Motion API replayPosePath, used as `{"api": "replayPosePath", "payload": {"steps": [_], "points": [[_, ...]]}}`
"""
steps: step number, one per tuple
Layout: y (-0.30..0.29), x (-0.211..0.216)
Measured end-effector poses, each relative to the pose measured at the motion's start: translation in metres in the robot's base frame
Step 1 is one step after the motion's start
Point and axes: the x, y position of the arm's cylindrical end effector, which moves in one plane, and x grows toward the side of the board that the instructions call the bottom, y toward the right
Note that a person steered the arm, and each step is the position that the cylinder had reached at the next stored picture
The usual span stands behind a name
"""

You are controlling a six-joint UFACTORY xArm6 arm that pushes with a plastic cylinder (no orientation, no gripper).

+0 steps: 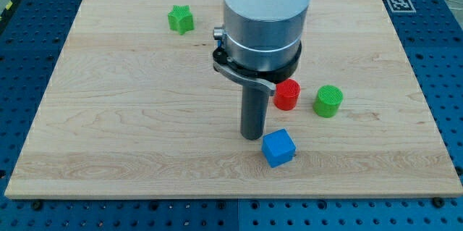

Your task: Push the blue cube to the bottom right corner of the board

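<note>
Just beside the blue cube [278, 148], at its upper left as the view shows it, stands my tip [252, 137]. It is very near to the cube's left face, and I cannot tell if it touches it or if a thin gap remains. This arm carries no pincer, only the dark rod, so there is nothing to be apart or together.

The blue cube lies on the wooden worktop [108, 129], in the lower middle part, a little turned so that its edges are not parallel to the board's edges. The bottom right corner is well apart from the cube, toward the view's right and a little toward the bottom.

Above the cube and slightly to its right is the red cylinder [287, 95], and further right of that the green cylinder [328, 101]. The green star [181, 19] is far from the cube, toward the view's top left.

I judge that the step in hand is the start of the push: the tip is set behind the cube. The next move calls for a push toward the right and slightly down. Because the cube is turned, it may rotate or slip off the tip, so I would aim at the middle of its face.
</note>
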Motion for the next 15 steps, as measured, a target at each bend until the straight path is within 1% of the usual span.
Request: {"api": "replayPosePath", "payload": {"steps": [2, 3, 5, 6, 8, 9, 10, 11, 15], "points": [[-0.01, 0.0], [-0.01, 0.008], [-0.01, 0.048], [-0.001, 0.042], [0.038, 0.012], [0.06, 0.022], [0.075, 0.044], [0.078, 0.052], [0.079, 0.042]]}}
